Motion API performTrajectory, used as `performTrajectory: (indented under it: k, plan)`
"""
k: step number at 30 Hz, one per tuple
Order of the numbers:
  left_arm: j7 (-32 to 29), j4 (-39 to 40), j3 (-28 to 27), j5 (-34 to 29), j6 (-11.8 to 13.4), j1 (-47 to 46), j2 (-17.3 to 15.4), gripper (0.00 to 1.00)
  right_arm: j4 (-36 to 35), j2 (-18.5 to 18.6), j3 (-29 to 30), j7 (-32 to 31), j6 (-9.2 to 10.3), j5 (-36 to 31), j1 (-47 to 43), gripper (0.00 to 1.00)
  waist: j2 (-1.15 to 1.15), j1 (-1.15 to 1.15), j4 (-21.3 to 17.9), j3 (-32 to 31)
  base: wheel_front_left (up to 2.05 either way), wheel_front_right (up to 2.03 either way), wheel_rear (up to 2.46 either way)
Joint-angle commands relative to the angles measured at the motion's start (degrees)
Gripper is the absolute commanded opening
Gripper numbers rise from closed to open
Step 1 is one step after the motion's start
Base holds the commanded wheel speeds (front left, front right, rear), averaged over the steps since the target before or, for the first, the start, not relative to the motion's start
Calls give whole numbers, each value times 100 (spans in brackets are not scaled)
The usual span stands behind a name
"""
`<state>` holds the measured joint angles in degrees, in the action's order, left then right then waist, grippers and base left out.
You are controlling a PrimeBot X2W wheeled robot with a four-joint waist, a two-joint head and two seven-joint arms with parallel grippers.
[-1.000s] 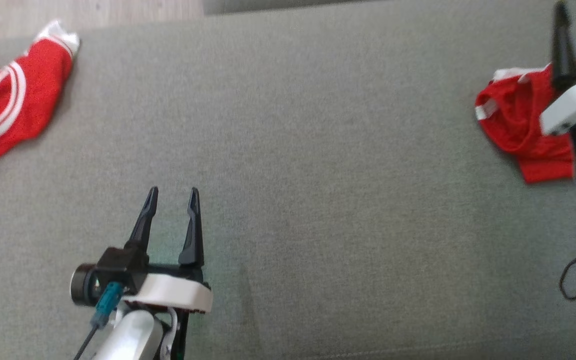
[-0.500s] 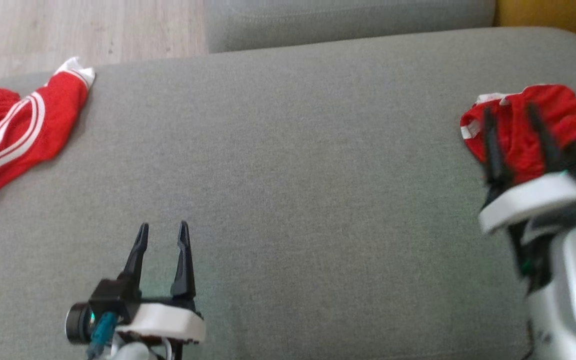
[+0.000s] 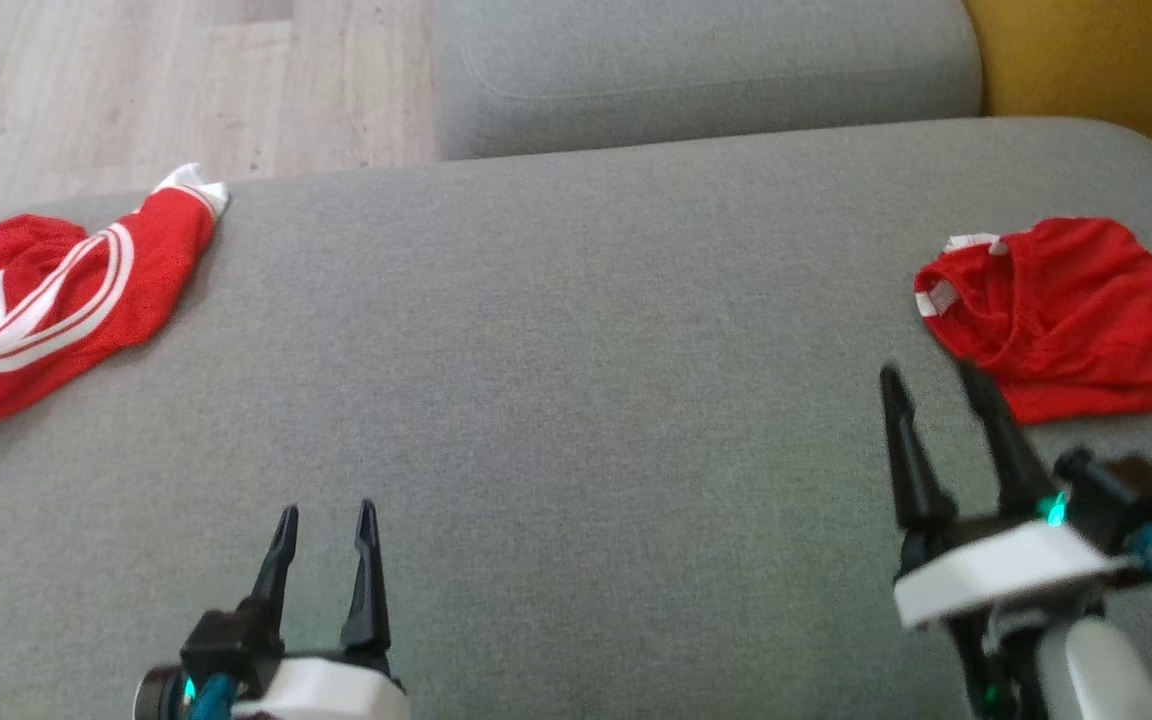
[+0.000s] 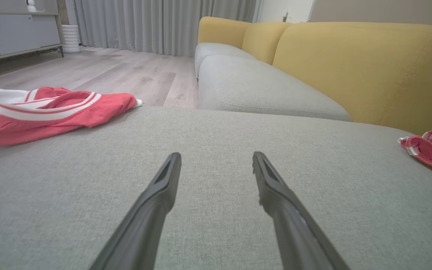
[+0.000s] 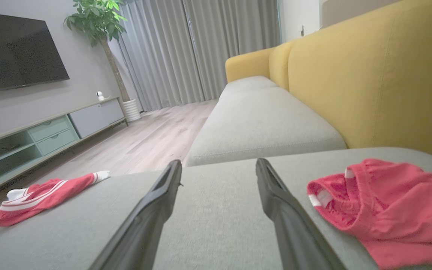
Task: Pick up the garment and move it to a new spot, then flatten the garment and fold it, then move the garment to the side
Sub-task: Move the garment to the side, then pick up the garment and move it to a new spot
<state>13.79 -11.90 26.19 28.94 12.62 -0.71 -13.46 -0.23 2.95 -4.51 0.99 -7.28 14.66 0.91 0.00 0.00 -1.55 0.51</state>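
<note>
Hovering over the sofa [image 3: 586, 350], your left gripper [image 3: 326, 508] and right gripper [image 3: 926, 370] have jaws spread, empty, garment [image 3: 1066, 315] beside the right.

A grey sofa seat cushion [image 3: 576, 420] abuts a second grey cushion [image 5: 261, 127], both backed by yellow backrests [image 5: 381, 75]. Beyond lie a pale wood floor [image 4: 126, 71], grey curtains [image 5: 201, 48], a wall-mounted television [image 5: 13, 52], a leafy tree [image 5: 99, 18] and a low media cabinet [image 5: 51, 131] carrying a small white camera [image 5: 99, 95]
</note>
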Motion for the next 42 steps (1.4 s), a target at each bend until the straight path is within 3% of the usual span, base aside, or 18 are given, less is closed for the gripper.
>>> performTrajectory:
  k: [1, 14, 42]
  plan:
    - [85, 156, -176, 57, 48, -90, -71, 100, -220, -5, -190, 75, -21, 78, -31, 100, 0, 0, 57, -58, 0, 0, 0]
    - [100, 229, -159, 85, 86, 198, -66, 100, 165, -7, -137, 356, -21, -82, -486, 100, 0, 0, 258, -113, 0, 0, 0]
    - [83, 294, -63, 85, 118, 124, -113, 100, 649, -7, -228, 460, -21, -94, -456, 100, 0, 0, 304, -86, 0, 0, 0]
